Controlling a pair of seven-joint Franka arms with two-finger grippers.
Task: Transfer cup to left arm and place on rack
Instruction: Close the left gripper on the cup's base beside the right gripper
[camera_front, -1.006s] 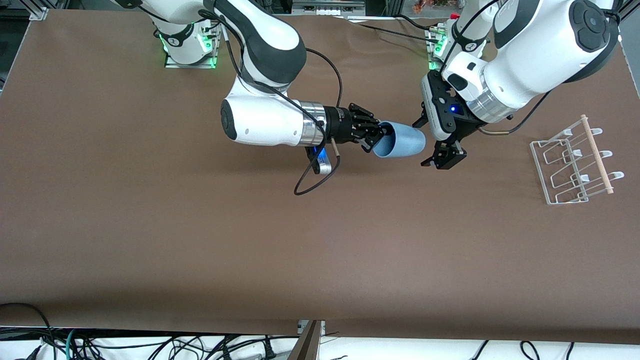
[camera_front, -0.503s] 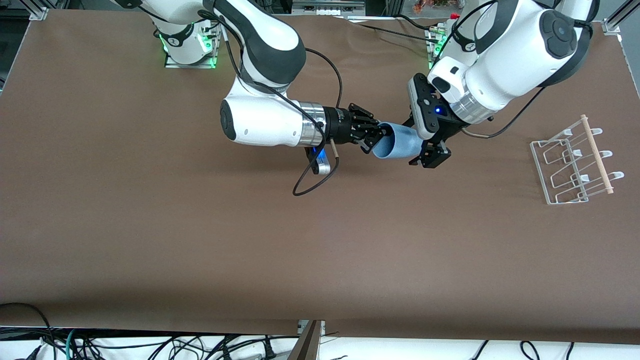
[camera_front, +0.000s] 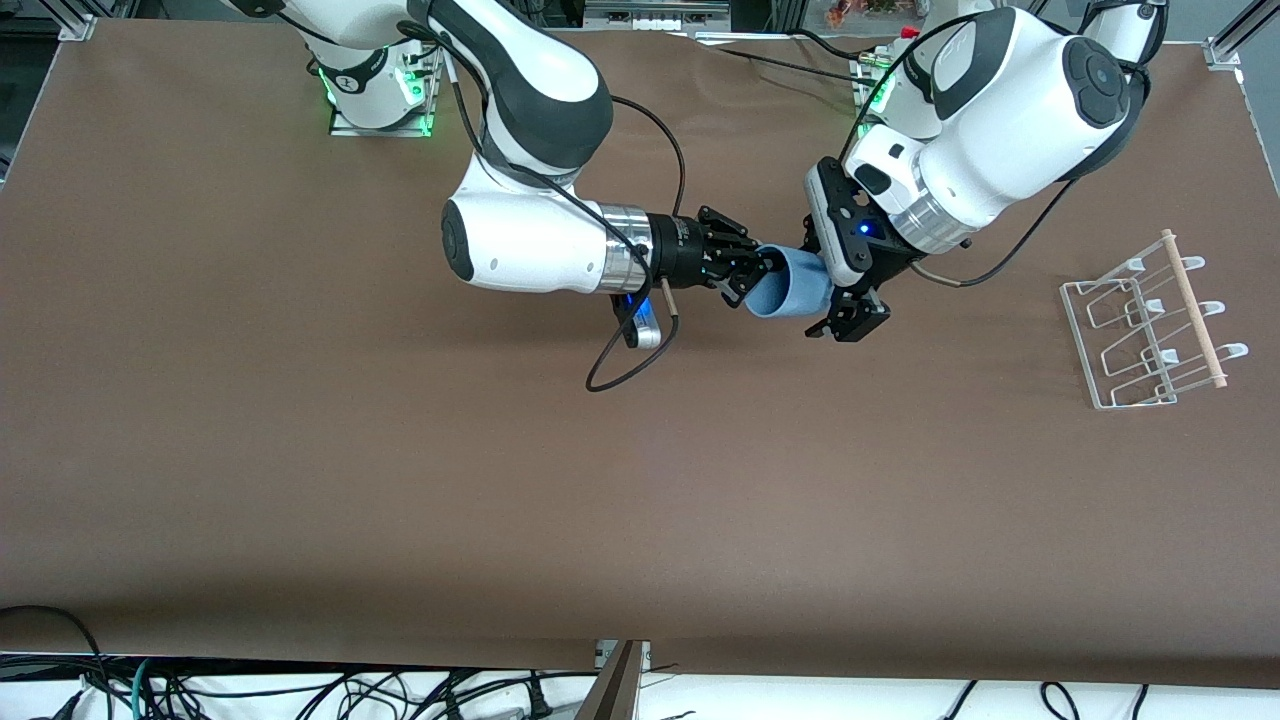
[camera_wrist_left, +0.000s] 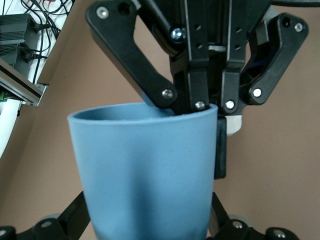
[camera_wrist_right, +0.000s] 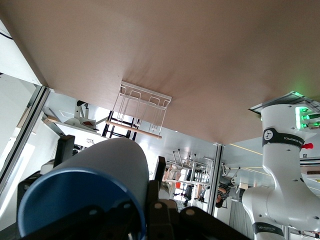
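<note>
Locate the right gripper (camera_front: 752, 274) in mid-air over the middle of the surface (camera_front: 400, 480). You will see its fingers clamped on the rim of the cup (camera_front: 790, 283), one inside the mouth and one outside. The cup is light blue and lies on its side in the air, mouth toward the right arm (camera_front: 530, 240), base toward the left arm (camera_front: 1000, 110).

Next, check the left gripper (camera_front: 835, 300), which comes from the left arm's end of the surface. Its jaws stand wide and straddle the base end of the cup. In the left wrist view the cup (camera_wrist_left: 147, 170) fills the space between the two black fingers (camera_wrist_left: 75, 220), with the right gripper (camera_wrist_left: 212, 102) pinching the rim on the other end. You cannot confirm from these views that the left fingers press on the cup wall.

Observe the rack (camera_front: 1150, 330), a white wire frame with one wooden dowel (camera_front: 1192, 308). It stands on the surface at the left arm's end, well apart from both grippers. The right wrist view shows the rack (camera_wrist_right: 142, 110) past the cup (camera_wrist_right: 85, 185).
</note>
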